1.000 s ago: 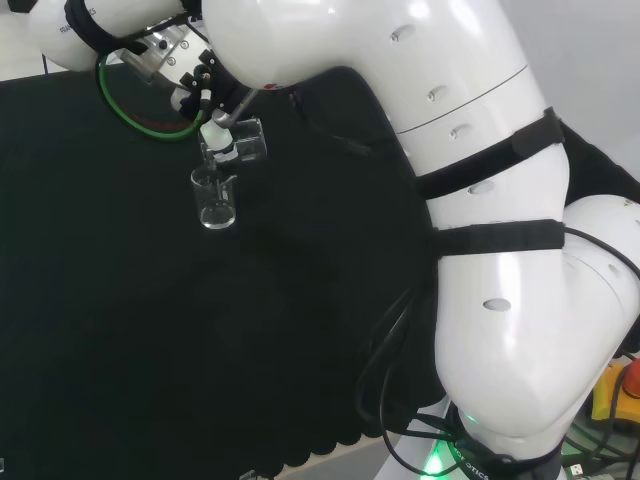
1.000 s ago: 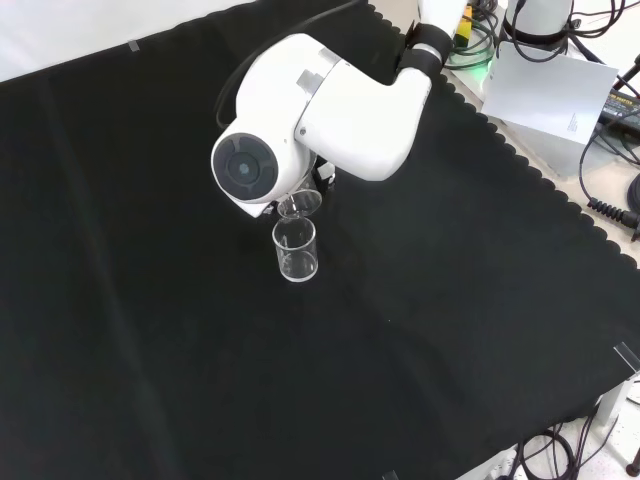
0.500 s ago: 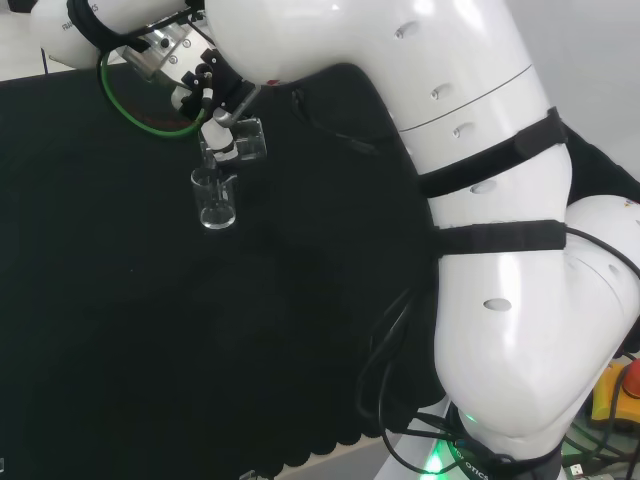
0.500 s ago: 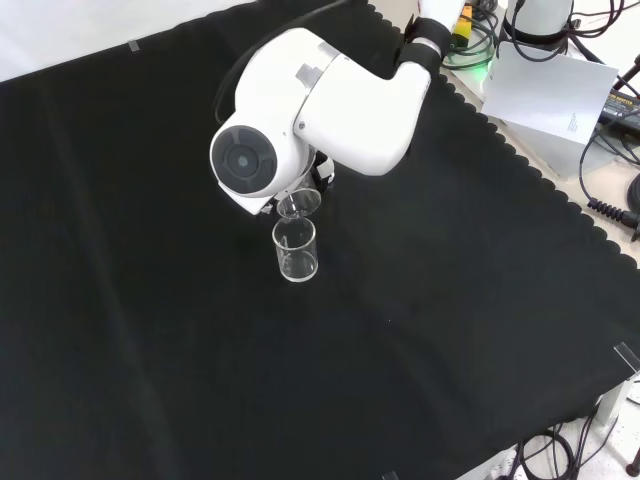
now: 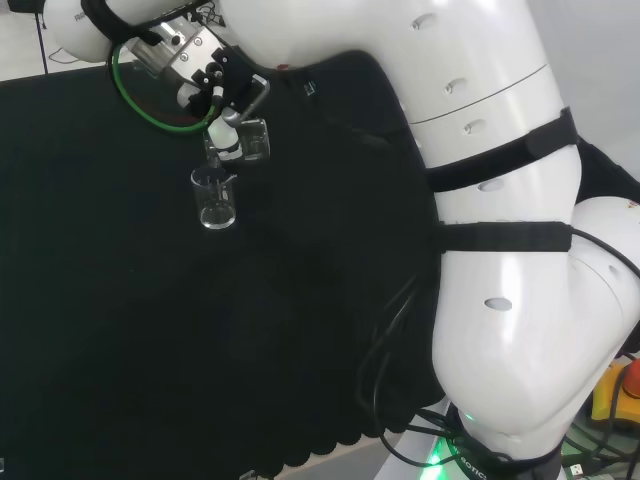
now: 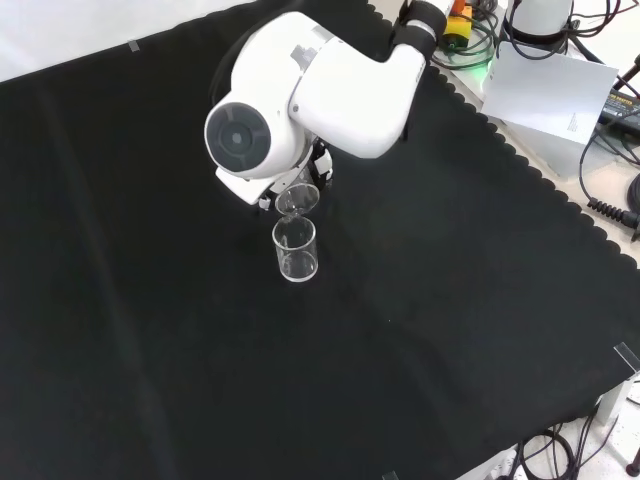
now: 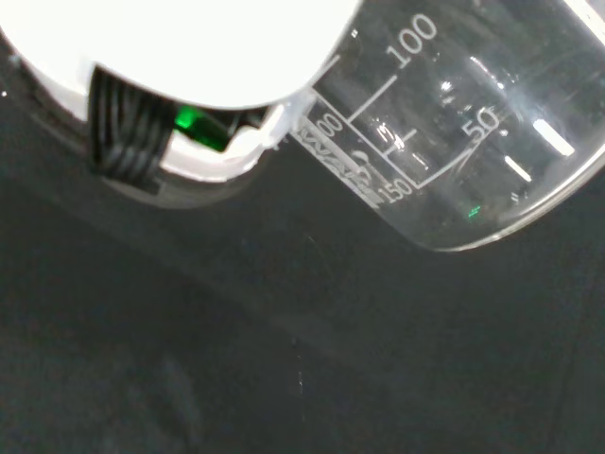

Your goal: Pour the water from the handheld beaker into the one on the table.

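desk (image 6: 420, 330) covered edge to edge with black cloth (image 5: 120, 340), its scalloped hem visible along the near side in the head view and along the right side in the front view; beyond that hem, in the front view, a white sheet (image 6: 545, 95) and loose cables (image 6: 610, 200) lie off the desk; landmark: the standing beaker (image 6: 296, 249), clear glass, upright on the cloth near the desk's middle, bare cloth open on all sides of it but the side where the arm stands; the arm's white link with round grey cap (image 6: 238, 140) stands above and behind the standing beaker in the front view; the hand (image 5: 215, 85) hangs just above and behind the standing beaker in the head view, its fingers (image 5: 225, 135) curled round the handheld beaker (image 5: 248, 142); the handheld beaker is tilted, its mouth toward the standing beaker and just above that rim (image 6: 297, 202); in the wrist view its graduated wall (image 7: 454, 142) appears close, tilted over dark cloth; whether water is inside either beaker cannot be told.
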You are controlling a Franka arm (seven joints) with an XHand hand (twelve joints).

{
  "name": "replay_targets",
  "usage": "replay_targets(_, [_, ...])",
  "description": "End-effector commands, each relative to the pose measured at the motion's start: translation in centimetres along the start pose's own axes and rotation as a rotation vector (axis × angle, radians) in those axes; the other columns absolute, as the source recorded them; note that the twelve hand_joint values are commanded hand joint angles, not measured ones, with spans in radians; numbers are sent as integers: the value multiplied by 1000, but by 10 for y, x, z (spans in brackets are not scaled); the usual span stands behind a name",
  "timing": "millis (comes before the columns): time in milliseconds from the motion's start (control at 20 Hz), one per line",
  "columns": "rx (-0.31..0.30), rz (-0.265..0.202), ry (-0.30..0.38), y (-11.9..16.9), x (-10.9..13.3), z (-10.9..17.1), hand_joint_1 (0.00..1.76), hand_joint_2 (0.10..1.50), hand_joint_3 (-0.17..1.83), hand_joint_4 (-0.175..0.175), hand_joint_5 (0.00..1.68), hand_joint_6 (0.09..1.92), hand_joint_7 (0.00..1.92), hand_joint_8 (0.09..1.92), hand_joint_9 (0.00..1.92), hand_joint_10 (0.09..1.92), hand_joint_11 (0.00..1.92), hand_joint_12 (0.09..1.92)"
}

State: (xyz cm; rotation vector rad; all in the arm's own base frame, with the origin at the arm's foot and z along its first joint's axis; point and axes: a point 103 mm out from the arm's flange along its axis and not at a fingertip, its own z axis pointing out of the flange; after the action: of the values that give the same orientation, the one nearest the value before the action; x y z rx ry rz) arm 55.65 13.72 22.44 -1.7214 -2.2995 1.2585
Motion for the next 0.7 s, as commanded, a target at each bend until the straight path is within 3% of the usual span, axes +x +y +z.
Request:
replay_targets(50, [-20,-17,77,0,-4,5,1142,636,773,43,1183,885,1412,831,1279,716,1154,869])
replay_targets(700, [-68,-31,161,4,-5,13,1142,636,774,44,1181,889,1412,834,1278,719,1153,870])
